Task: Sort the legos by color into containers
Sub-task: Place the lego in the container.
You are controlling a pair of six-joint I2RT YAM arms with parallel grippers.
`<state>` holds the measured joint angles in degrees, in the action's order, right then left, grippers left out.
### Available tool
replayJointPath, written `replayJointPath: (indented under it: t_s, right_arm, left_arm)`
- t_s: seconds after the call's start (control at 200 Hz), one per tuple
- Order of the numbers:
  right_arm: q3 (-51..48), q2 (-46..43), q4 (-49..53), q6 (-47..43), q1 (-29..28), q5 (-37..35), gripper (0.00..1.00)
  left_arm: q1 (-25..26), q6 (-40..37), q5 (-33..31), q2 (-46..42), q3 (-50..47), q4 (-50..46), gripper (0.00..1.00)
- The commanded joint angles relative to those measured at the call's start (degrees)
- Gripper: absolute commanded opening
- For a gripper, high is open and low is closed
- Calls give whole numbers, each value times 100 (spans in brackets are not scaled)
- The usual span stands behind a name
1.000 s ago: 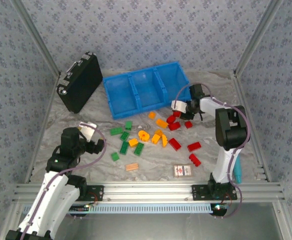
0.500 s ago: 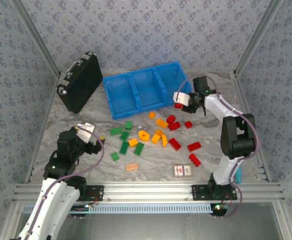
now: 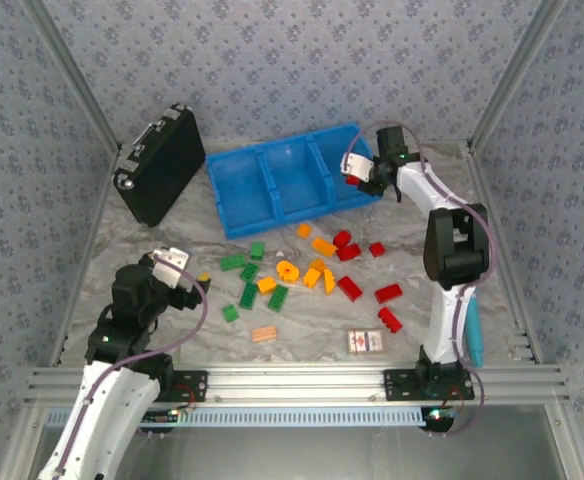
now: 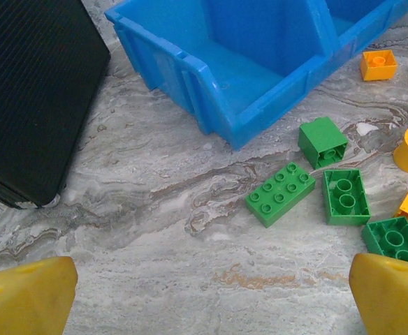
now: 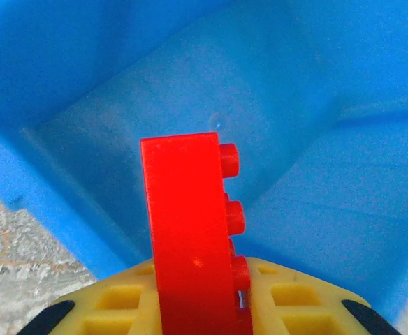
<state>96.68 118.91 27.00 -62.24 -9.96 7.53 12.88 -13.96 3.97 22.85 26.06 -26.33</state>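
A red brick [image 5: 190,230] is pinched on edge in the right fingers [image 3: 356,168], which are closed tight on it, its studs pointing sideways in the wrist view. It hangs over the right-hand bin of the blue tray [image 3: 242,195], whose three joined bins sit at the back of the desk [image 3: 132,245]. In front of the tray lie scattered green bricks [image 3: 248,295] to the left, orange-yellow bricks [image 3: 287,270] in the middle and red bricks [image 3: 350,288] to the right. Nearer the front edge lie a tan ridged piece [image 3: 263,334] and a white card [image 3: 364,341]. A black case [image 3: 157,165] stands just left of the tray. The left fingers [image 3: 187,268] are spread wide with nothing between them, poised above the desk's near left, apart from the green bricks.
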Motion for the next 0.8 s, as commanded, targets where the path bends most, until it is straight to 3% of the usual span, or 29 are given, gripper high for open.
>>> replayJointPath:
  t_s: [0.0, 0.255, 0.32, 0.385, 0.61, 0.795]
  right_arm:
    - [270, 325, -99, 225, -152, -381, 29]
    - [595, 592, -45, 270, -226, -419, 45]
    - [581, 540, -71, 273, -226, -488, 61]
    - [485, 410, -89, 265, -226, -484, 65]
    - [-251, -390, -191, 335, -261, -554, 67]
    - [-1313, -1451, -156, 1318, -270, -798, 67]
  left_arm:
    - [22, -98, 199, -111, 22, 115, 100]
    - [27, -116, 192, -185, 5, 117, 100]
    - [23, -116, 209, -202, 7, 115, 100]
    - [21, -114, 219, -228, 4, 120, 100]
    - [30, -99, 323, -255, 1, 111, 100]
    - [45, -108, 342, -286, 2, 124, 100]
